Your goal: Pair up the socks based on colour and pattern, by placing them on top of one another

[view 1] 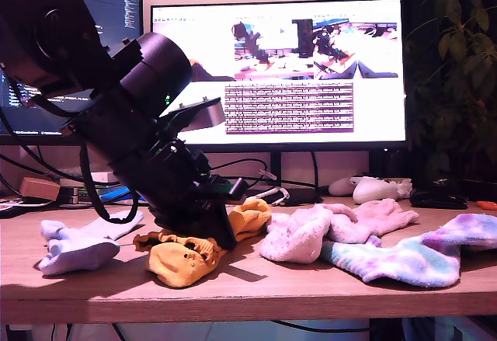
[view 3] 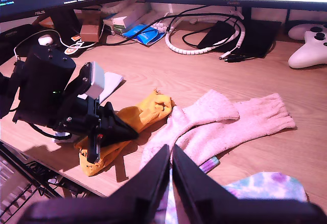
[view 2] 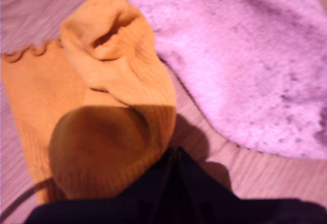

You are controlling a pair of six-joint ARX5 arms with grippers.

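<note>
We're at a home-office desk (view 1: 256, 287): two monitors (view 1: 311, 69) glowing behind, cables (view 3: 199, 30) snaking about, a game controller (view 3: 310, 50), and a houseplant (view 1: 458, 61) at the exterior view's right.

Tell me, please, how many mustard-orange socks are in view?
2: one mustard-orange sock lies nearest the exterior view's front edge under my first gripper, the other just behind it. More may be hidden.

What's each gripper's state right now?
My first gripper: shut, empty, tips at the ribbed mustard-orange sock.
My second gripper: shut, empty, above the fluffy pale pink sock.
</note>
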